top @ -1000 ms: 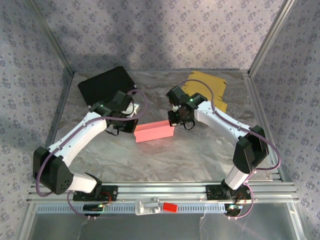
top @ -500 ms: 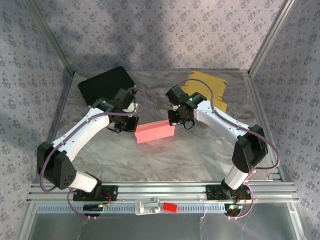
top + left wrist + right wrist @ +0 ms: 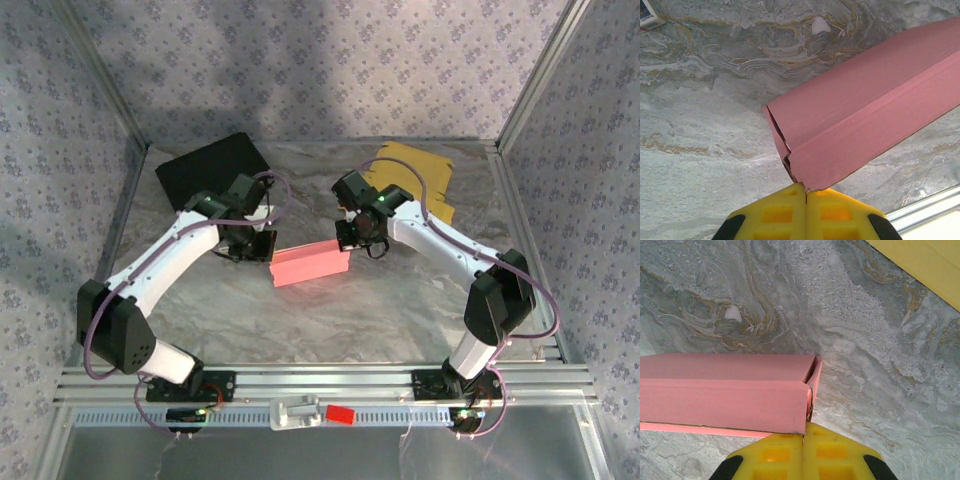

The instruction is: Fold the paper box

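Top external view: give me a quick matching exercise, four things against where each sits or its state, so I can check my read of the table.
1. pink paper box
2. black sheet
3. yellow cardboard
4. left pincer

a. far right of the table
b. shut, tips at the box's left end
c. middle of the table
d. far left of the table

Pairs: 1-c, 2-d, 3-a, 4-b.

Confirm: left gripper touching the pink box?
Touching. Left wrist view: pink box corner meets the shut left gripper tips, no gap.
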Robot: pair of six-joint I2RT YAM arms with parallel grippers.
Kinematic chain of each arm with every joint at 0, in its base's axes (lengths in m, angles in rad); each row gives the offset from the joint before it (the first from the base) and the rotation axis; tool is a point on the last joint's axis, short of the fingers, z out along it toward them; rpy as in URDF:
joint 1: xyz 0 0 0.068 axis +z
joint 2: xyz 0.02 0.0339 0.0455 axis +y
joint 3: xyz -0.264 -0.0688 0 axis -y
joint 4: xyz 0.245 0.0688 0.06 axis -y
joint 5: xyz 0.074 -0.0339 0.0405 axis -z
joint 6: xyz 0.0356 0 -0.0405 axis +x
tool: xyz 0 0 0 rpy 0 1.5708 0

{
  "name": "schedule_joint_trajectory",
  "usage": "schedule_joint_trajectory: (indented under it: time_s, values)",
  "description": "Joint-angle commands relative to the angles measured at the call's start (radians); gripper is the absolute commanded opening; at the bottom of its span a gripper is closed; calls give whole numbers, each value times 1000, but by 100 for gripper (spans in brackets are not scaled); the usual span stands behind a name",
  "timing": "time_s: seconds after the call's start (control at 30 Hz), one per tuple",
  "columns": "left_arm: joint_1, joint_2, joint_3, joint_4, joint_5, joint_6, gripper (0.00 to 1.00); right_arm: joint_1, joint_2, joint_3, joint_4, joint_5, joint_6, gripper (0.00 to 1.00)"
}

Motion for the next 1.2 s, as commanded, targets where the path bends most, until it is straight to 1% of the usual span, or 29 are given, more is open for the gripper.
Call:
schedule_joint_trajectory:
  time_s: [0.0, 0.17, 0.57, 0.77, 1.03, 1.07, 1.17]
  values:
    - [7, 16, 43, 7, 72, -14, 0, 11, 15, 26, -15, -23, 14, 0]
    - [9, 14, 26, 11, 64, -1, 0, 11, 15, 21, -13, -20, 15, 0]
    - [13, -40, -91, 101, 69, 20, 0, 11, 14, 13, -4, -19, 14, 0]
    - [11, -56, -128, 109, 61, 23, 0, 13, 14, 10, -4, -17, 15, 0]
    - [-9, -56, -142, 94, 19, 38, 0, 12, 3, 15, -16, -15, 41, 0]
    - [-11, -55, -140, 92, 13, 40, 0, 11, -1, 17, -19, -17, 48, 2]
    - [-18, -50, -136, 86, 1, 38, 0, 7, -28, 15, -26, -35, 93, 16]
